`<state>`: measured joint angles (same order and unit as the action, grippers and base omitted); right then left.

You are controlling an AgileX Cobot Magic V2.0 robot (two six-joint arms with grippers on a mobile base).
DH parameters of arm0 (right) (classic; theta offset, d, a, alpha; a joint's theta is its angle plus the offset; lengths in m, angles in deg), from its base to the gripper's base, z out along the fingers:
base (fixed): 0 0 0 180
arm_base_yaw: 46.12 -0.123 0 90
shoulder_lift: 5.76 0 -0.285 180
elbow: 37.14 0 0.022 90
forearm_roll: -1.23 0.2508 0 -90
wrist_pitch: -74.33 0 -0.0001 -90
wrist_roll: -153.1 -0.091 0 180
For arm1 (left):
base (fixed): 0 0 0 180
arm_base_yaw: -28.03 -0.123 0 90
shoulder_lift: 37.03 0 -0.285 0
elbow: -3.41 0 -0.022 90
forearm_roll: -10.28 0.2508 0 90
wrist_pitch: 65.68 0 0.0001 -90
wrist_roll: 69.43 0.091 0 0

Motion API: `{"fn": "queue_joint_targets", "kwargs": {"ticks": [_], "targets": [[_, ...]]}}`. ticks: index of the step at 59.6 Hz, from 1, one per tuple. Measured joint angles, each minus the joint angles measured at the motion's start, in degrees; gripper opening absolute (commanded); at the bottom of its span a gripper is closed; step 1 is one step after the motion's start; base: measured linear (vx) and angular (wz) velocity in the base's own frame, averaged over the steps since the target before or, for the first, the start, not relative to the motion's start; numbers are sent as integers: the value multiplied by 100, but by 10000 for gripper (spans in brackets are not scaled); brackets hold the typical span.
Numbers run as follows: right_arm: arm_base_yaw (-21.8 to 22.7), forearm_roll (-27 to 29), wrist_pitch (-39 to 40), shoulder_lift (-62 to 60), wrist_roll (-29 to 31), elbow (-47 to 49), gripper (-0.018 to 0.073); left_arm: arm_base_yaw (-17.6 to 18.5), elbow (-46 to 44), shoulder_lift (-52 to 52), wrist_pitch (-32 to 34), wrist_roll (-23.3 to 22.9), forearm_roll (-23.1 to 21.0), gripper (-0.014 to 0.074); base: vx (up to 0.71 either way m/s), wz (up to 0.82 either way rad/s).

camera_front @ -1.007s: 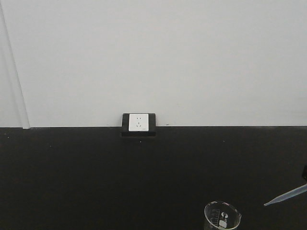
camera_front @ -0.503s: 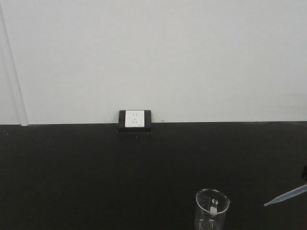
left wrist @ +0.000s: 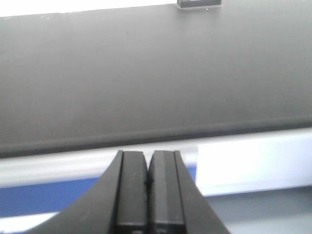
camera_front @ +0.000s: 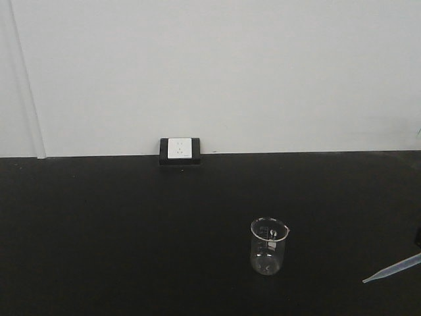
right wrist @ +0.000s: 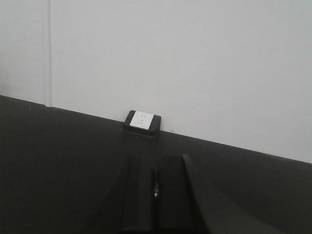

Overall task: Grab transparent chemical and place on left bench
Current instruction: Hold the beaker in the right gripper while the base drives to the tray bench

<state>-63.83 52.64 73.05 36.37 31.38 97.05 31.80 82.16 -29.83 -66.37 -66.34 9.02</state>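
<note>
The transparent chemical (camera_front: 395, 268) is a thin translucent pipette slanting in from the right edge of the front view, tip down-left, above the black worktop. In the right wrist view my right gripper (right wrist: 155, 190) is shut, and only a small pale sliver of the pipette (right wrist: 155, 187) shows between its dark fingers. My left gripper (left wrist: 147, 178) is shut with nothing in it, hanging just off the worktop's front edge (left wrist: 146, 139). The left bench is out of view.
A clear graduated glass beaker (camera_front: 269, 246) stands on the black worktop (camera_front: 118, 224), left of the pipette tip. A white wall socket (camera_front: 179, 151) sits at the back against the white wall. Below the front edge are white and blue surfaces (left wrist: 243, 165).
The beaker and the socket have shifted up and left in the front view, and the whole beaker now shows. The pipette stays at the same spot in the frame.
</note>
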Motion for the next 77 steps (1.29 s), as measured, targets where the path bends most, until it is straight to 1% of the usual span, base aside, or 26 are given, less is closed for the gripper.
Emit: {"fn": "queue_joint_targets", "kwargs": {"ticks": [23,77], "targets": [[0,0,0,0,0,0,-4,0,0,0,0,0,0,-3,-37,22],[0,0,-9,0,0,0,-4,0,0,0,0,0,0,-3,-37,50]]}}
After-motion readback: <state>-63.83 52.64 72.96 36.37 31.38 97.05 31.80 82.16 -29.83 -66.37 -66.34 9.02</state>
